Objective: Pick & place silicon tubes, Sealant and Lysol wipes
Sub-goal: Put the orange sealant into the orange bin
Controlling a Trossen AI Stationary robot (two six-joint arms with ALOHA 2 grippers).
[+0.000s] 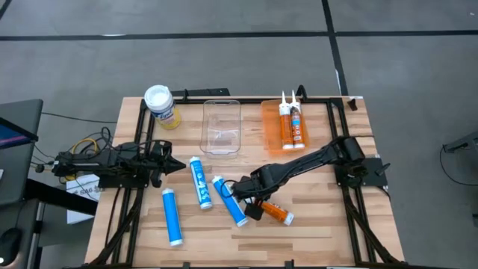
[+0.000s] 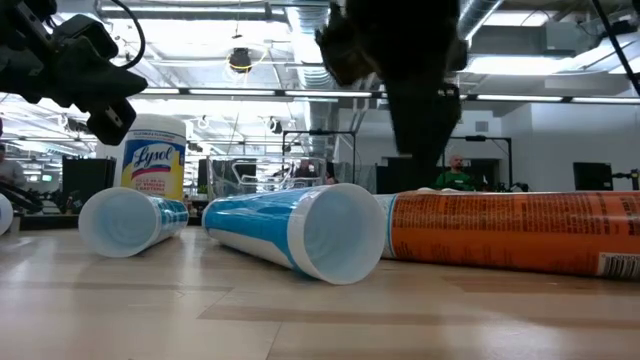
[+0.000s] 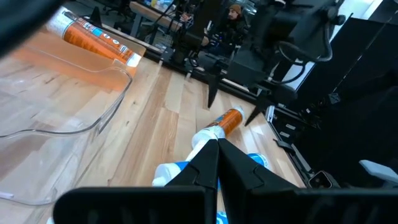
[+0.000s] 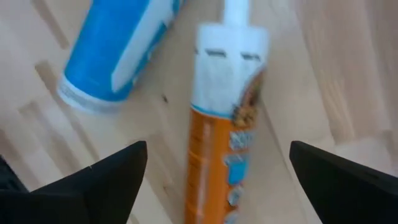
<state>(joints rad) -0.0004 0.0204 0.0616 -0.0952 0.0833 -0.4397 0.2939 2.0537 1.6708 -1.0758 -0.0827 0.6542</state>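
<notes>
between the right hand's wide-apart fingers lies an orange sealant tube, white-capped, nozzle forward.

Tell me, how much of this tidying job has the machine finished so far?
Two orange tubes already lie in the orange tray. The right gripper, open, hangs over another orange tube on the table. Three blue tubes lie loose, the clear bin holds nothing, and the Lysol wipes stand untouched. The left gripper waits, shut.
</notes>
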